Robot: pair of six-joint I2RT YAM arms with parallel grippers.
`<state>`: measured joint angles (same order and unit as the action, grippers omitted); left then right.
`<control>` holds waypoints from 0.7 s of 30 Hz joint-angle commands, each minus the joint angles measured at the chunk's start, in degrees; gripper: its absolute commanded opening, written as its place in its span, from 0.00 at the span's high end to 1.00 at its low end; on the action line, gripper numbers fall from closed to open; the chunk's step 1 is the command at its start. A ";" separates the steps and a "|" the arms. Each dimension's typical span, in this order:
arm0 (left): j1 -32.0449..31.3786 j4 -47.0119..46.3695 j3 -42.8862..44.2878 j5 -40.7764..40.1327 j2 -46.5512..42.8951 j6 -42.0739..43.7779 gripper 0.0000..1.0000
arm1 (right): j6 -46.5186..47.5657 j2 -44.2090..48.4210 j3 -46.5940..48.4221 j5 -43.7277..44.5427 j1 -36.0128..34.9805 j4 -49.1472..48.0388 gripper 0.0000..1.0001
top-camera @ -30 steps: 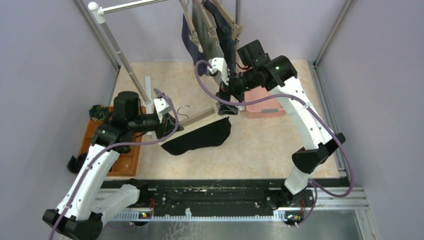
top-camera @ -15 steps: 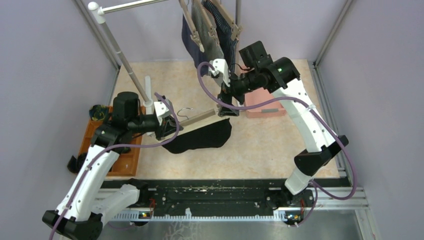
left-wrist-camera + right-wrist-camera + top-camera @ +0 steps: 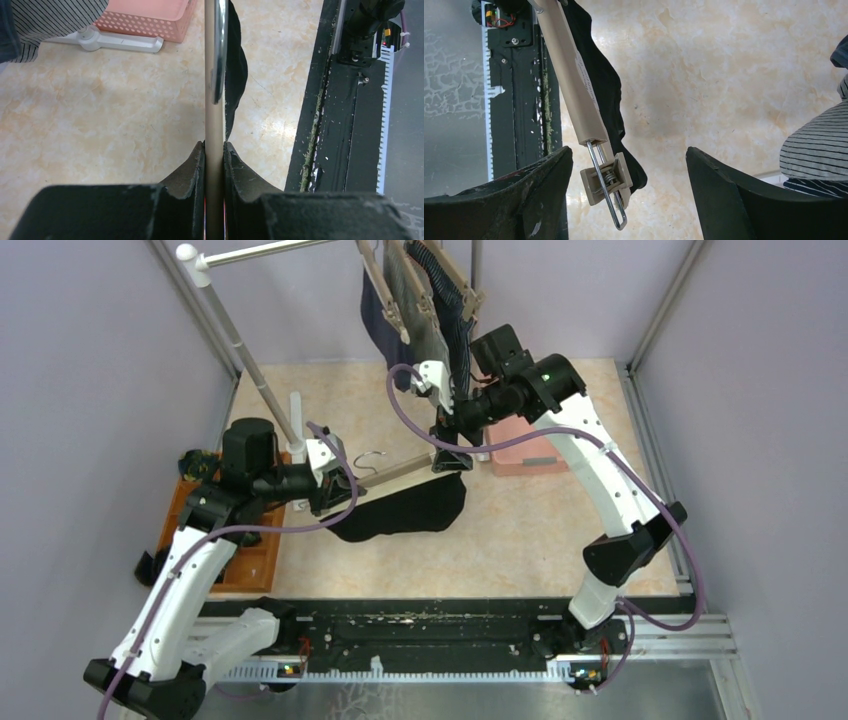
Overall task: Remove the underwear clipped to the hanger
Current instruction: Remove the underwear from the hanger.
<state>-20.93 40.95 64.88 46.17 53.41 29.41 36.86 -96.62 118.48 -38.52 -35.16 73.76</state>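
Observation:
My left gripper [image 3: 214, 150] is shut on the beige bar of the hanger [image 3: 214, 115], which it holds low over the floor [image 3: 395, 472]. Black underwear [image 3: 405, 512] hangs from that hanger and droops clear of the floor. The right gripper [image 3: 629, 152] stands open with its wide jaws on either side of the beige spring clip [image 3: 606, 177] at the hanger's end, touching nothing. That clip pinches the black underwear [image 3: 609, 95]. More underwear, navy, striped and pinstriped [image 3: 420, 310], hangs clipped on hangers from the rack above the right arm.
A pink perforated basket [image 3: 525, 452] sits right of the right gripper. An orange tray [image 3: 255, 550] lies at the left beside small dark bundles. The rack's slanted pole [image 3: 245, 350] and white foot [image 3: 120, 41] stand near the left arm. A black rail [image 3: 440, 625] borders the near edge.
The right gripper's jaws have narrowed a little around the clip and the arm has shifted slightly. The left gripper keeps its grip on the hanger bar.

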 commanded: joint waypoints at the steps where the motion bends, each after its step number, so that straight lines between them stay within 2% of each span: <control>1: -0.36 -0.05 2.21 1.43 0.37 0.77 1.00 | -0.09 0.82 -0.06 -1.05 -0.79 -2.56 0.18; 4: -0.38 0.04 2.18 1.32 0.39 0.35 1.00 | -0.04 1.12 -0.63 -0.80 -0.79 -2.84 0.23; 6: -0.41 0.01 2.07 1.17 0.38 0.05 1.00 | 0.01 1.18 -0.80 -0.60 -0.79 -3.12 0.32; 9: -0.43 0.09 1.75 0.58 0.20 -0.40 1.00 | 0.13 1.04 -0.62 -0.48 -0.79 -2.89 0.39; 21: -0.39 0.41 1.89 -1.00 0.86 -0.36 1.00 | -0.17 3.67 -2.05 1.35 -0.83 -4.03 0.38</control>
<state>-20.93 42.11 65.04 44.97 54.08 28.93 36.84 -96.60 116.62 -37.34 -35.35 72.27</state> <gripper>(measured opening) 0.190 0.626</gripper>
